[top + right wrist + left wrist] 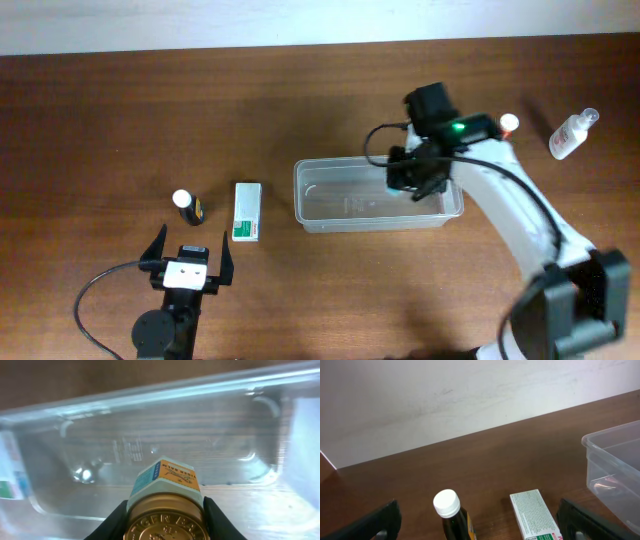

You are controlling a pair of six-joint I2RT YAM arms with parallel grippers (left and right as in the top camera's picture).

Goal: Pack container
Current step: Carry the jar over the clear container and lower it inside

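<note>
The clear plastic container (pixel 340 210) lies at the table's middle and shows empty in the right wrist view (pixel 100 435); its corner shows in the left wrist view (pixel 615 465). My right gripper (pixel 415 180) is over the container's right part, shut on a small jar with a gold lid (pixel 166 510). My left gripper (pixel 190 262) is open and empty near the front left. A dark bottle with a white cap (pixel 186 206) (pixel 451 515) and a white and green box (pixel 247 211) (pixel 535 516) lie just beyond it.
A white spray bottle (pixel 570 135) lies at the far right. A small object with a red and white top (pixel 509 123) stands behind the right arm. A pale wall (pixel 445 395) runs along the table's back edge.
</note>
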